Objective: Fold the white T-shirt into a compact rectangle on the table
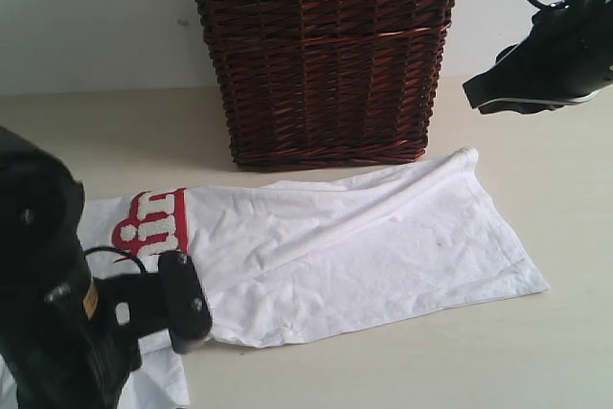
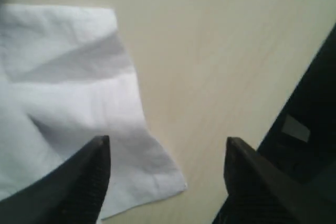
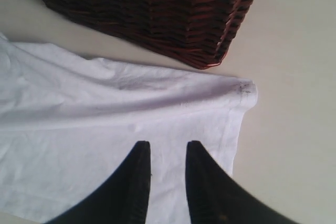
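**Beige table, shirt lying as a long band**

Pale beige table [image 1: 575,361] carries the white T-shirt [image 1: 364,256], folded into a long strip just in front of the wicker basket [image 1: 326,55], red lettering at its left end. The left gripper [image 2: 168,145] sits low there, jaws spread and empty beside a loose corner, likely placed to take it. The right gripper [image 3: 168,148] hovers above the hem end, jaws narrowly parted, holding nothing, clear of the cloth

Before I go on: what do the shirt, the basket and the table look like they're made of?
Shirt: soft white fabric, probably cotton knit. It lies limp with creases and folds, and its finish is matte.
Basket: woven wicker in dark reddish-brown, with interlaced strands that have a slight sheen.
Table: a smooth, pale beige matte top, perhaps laminate or wooden board. Only faint grain shows, so the look leaves it open.
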### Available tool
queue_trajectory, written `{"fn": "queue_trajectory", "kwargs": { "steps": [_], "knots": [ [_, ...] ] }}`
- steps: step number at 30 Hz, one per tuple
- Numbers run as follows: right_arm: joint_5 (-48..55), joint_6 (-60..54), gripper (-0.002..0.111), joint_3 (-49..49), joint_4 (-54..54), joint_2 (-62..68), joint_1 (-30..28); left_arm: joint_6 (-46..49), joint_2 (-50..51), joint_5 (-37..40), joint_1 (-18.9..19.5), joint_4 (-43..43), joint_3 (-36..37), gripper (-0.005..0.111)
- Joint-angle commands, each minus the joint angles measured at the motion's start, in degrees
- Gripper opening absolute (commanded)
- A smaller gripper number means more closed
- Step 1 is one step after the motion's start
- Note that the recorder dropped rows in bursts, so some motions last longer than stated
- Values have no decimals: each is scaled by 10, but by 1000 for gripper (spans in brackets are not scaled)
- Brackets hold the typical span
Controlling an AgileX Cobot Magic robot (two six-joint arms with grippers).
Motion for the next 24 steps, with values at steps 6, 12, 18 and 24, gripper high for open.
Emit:
{"fn": "queue_trajectory", "kwargs": {
  "steps": [6,12,18,24],
  "knots": [
    [2,-21,25,-4,21,-5,0,-126,-5,-161,-30,129,103,64],
    [12,-45,25,-4,37,-5,0,-368,-19,-86,-14,323,10,64],
    [18,-57,25,-4,30,5,0,-353,-1,-110,106,260,-70,64],
    [38,-58,25,-4,18,80,0,-190,26,-67,233,95,-98,64]
  ]
}}
